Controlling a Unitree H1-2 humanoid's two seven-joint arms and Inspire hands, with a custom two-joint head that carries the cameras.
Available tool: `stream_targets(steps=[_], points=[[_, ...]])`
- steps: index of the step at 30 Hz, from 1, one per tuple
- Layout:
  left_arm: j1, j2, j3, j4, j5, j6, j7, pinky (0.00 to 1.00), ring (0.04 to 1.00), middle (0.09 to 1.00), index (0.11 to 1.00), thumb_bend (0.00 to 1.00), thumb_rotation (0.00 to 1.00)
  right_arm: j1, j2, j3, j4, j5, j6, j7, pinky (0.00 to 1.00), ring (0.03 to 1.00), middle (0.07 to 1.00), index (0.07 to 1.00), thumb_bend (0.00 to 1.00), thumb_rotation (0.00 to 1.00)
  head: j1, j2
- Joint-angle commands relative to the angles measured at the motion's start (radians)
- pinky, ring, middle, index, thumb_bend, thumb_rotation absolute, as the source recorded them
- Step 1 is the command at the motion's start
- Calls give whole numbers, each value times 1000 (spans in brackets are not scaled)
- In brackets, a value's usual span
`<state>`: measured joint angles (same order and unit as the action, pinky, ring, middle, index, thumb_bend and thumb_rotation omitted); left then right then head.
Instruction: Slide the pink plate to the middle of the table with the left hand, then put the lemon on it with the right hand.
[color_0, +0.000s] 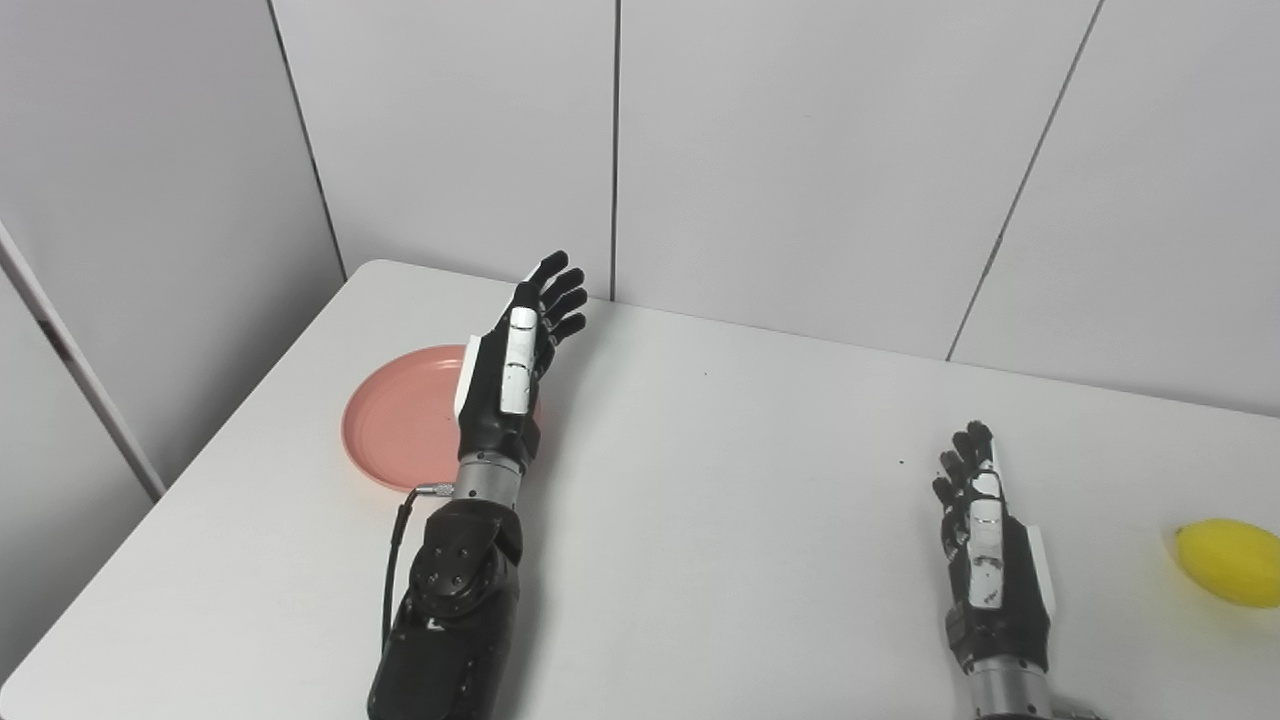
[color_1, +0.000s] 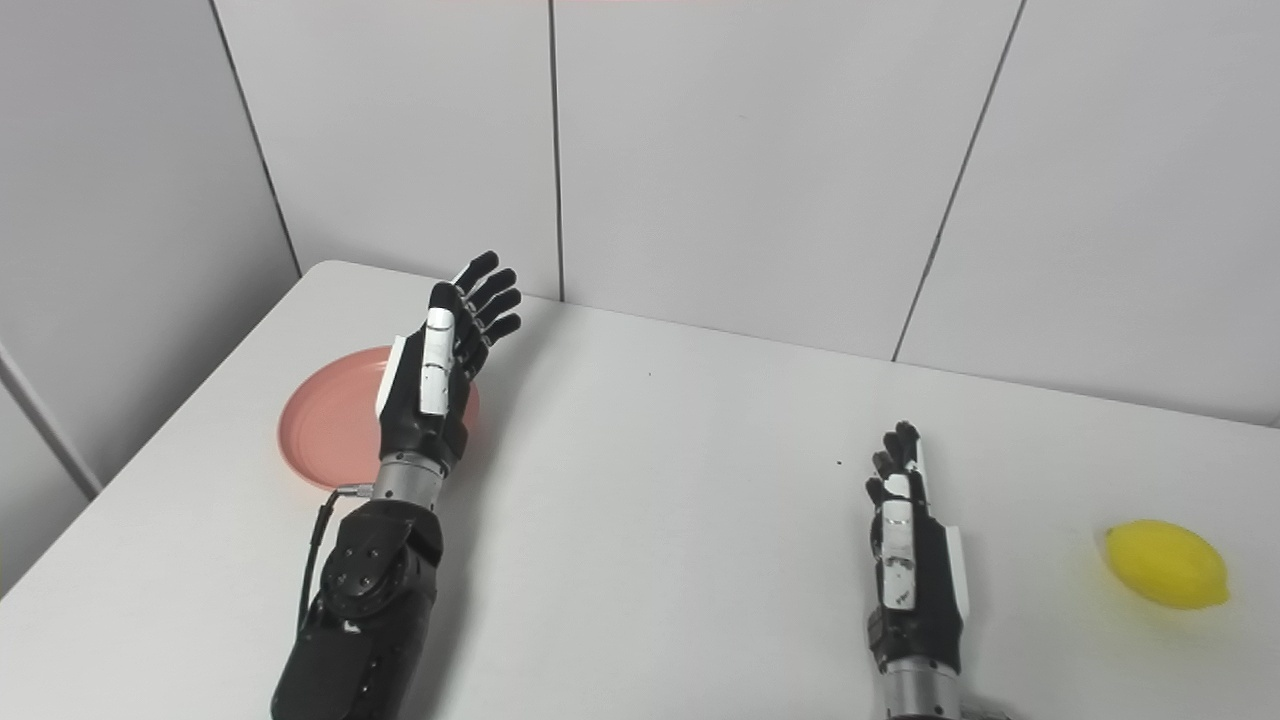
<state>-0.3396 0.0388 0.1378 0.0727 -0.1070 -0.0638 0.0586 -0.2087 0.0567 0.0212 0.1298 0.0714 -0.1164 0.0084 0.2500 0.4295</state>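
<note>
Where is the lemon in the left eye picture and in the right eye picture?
Left eye view: the lemon lies at the right edge, cut off by the frame.
Right eye view: it shows whole, lower right, clear of the edge.
Shared landmark: the right hand, just left of the lemon in both.

You're looking at a white bench (color_0: 720, 520) with a rounded far-left corner, pushed against pale grey wall panels (color_0: 800, 150) split by thin dark seams. Soft, even light casts only faint shadows.
</note>
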Motion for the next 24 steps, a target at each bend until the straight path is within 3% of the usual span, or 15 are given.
stream_targets(steps=[1, 5, 11, 24], points=[[-52, 45, 18, -35, 16, -7, 6, 797, 820, 819, 792, 673, 1000, 8, 0, 1, 2, 5, -38, 14, 1000, 1000, 1000, 1000, 766, 1000, 1, 1], [-54, 82, 38, -24, 4, -10, 0, 806, 819, 818, 796, 711, 1000, 10, -2, 1, 0, 7, -40, 17, 1000, 1000, 1000, 1000, 757, 1000, 4, 3], [-60, 142, 67, 10, -9, -10, -13, 819, 823, 829, 814, 688, 1000, 10, -5, -1, -4, 7, -34, 20, 1000, 1000, 1000, 1000, 769, 1000, 10, 5], [-79, 191, 139, 116, 66, -91, 86, 811, 809, 811, 796, 711, 1000, 11, -6, -4, -7, 3, -39, 19, 1000, 1000, 1000, 1000, 747, 1000, 18, 6]])
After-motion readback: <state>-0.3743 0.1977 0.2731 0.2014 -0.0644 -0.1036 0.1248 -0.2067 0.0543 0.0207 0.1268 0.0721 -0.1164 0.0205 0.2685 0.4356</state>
